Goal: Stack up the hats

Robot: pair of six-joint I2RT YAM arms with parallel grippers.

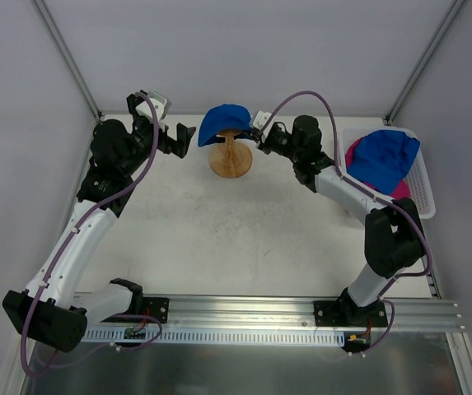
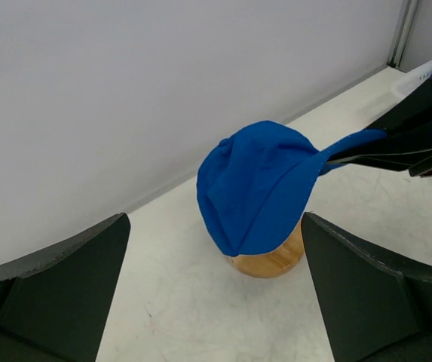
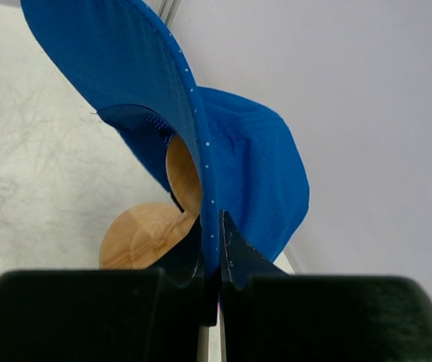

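The blue cap is matt cloth, a fine mesh weave with tiny pale dots along the brim. My right end effector and left end effector are matt black plastic, faintly grainy. The stand is smooth pale wood with visible grain. The surface is matt white and scuffed. The tray is white perforated plastic. The rail is dull bare metal.

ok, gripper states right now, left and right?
Left gripper: open, empty.
Right gripper: shut on the brim of the blue cap over the wooden stand.
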